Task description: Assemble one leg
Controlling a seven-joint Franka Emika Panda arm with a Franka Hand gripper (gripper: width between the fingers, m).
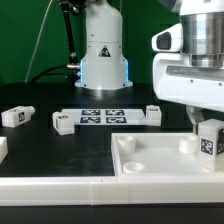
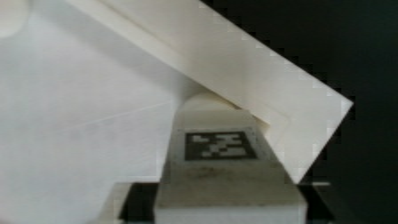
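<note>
My gripper [image 1: 207, 128] is shut on a leg [image 1: 208, 140], a small white block with a black-and-white tag on its side. I hold it upright over the large white panel [image 1: 150, 160], at the panel's corner on the exterior view's right. In the wrist view the leg [image 2: 219, 150] sits between my dark fingers [image 2: 146, 200], with the gripper [image 2: 224, 205] above the panel's corner [image 2: 107, 90]. I cannot tell whether the leg touches the panel.
Three loose legs lie on the black table: one [image 1: 15, 116] at the exterior view's left, one [image 1: 63, 122] beside the marker board [image 1: 100, 115], one [image 1: 152, 110] to the board's right. The robot's base [image 1: 103, 60] stands behind.
</note>
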